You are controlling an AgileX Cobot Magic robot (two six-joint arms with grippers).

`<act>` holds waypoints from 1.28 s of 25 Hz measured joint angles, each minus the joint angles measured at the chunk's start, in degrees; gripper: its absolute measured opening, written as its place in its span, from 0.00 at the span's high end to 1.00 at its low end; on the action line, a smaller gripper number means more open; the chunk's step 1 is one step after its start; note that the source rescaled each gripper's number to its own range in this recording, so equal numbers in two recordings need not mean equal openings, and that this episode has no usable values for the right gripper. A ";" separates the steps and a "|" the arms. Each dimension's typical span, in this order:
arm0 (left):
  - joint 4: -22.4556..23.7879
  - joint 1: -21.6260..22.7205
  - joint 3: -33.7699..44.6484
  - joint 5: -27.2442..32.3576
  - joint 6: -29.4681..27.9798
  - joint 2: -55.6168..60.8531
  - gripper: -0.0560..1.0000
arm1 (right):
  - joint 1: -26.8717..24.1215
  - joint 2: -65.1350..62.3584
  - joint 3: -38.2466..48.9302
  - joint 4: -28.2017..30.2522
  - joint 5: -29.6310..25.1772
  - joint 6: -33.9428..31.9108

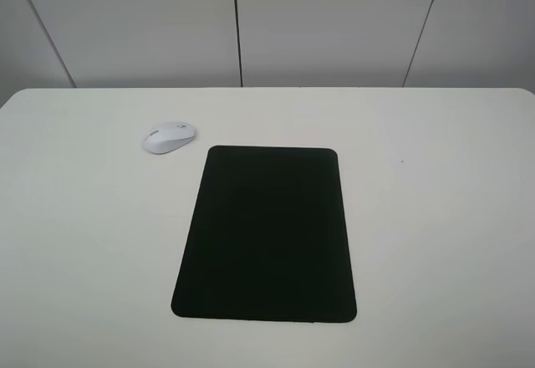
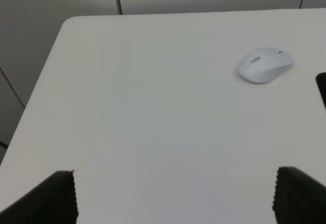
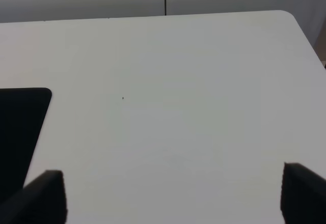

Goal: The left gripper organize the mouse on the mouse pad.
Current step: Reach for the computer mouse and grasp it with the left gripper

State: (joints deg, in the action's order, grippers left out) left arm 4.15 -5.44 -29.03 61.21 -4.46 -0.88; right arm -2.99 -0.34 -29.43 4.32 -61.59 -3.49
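The left pincer [image 2: 175,197] shows only in its own wrist view, as two dark fingertips [image 2: 57,198] at the lower corners of the picture. They stand wide apart, with bare white surface [image 1: 435,217] between them and nothing held. The right pincer [image 3: 173,196] appears the same way in the right wrist view: two dark tips spread wide and closed on nothing. The high camera shows neither pincer and neither arm.

Out beyond the left pincer, the white mouse [image 2: 265,64] lies flat on the surface, well apart from the fingertips. This view shows its scroll wheel and a grey marking on its top more clearly than the high view does. Just beside it, at the picture's edge, a thin black sliver of the mouse pad [image 1: 267,234] is visible.

Only the high view shows the whole layout. The pad is a black rectangle with rounded corners, lying flat near the middle of the surface. The mouse sits off it, near its far left corner, with a strip of white between them, so the two are not touching.

The right wrist view shows no mouse. It takes in one rounded corner of the pad and a tiny dark speck [image 3: 123,98] on the surface beyond it. The high view also shows this speck, to the right of the pad. Pale wall panels [image 1: 334,25] with dark seams rise behind the far edge of the surface.
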 joint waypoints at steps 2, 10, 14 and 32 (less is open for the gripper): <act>0.24 0.00 -0.31 -0.52 0.51 -3.97 0.00 | 0.00 0.00 0.00 0.00 0.00 0.00; -0.07 0.00 -2.10 -13.66 8.16 -33.64 0.00 | 0.00 0.00 0.00 0.00 0.00 0.00; -1.28 0.00 -8.32 -18.71 13.66 -52.39 0.00 | 0.00 0.00 0.00 0.00 0.00 0.00; -10.66 -7.68 -46.72 -12.44 47.33 -108.15 0.00 | 0.00 0.00 0.00 0.00 0.00 0.00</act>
State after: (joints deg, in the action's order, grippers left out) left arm -6.52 -13.12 -75.76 48.76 42.87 -109.03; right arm -2.99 -0.34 -29.43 4.32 -61.59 -3.49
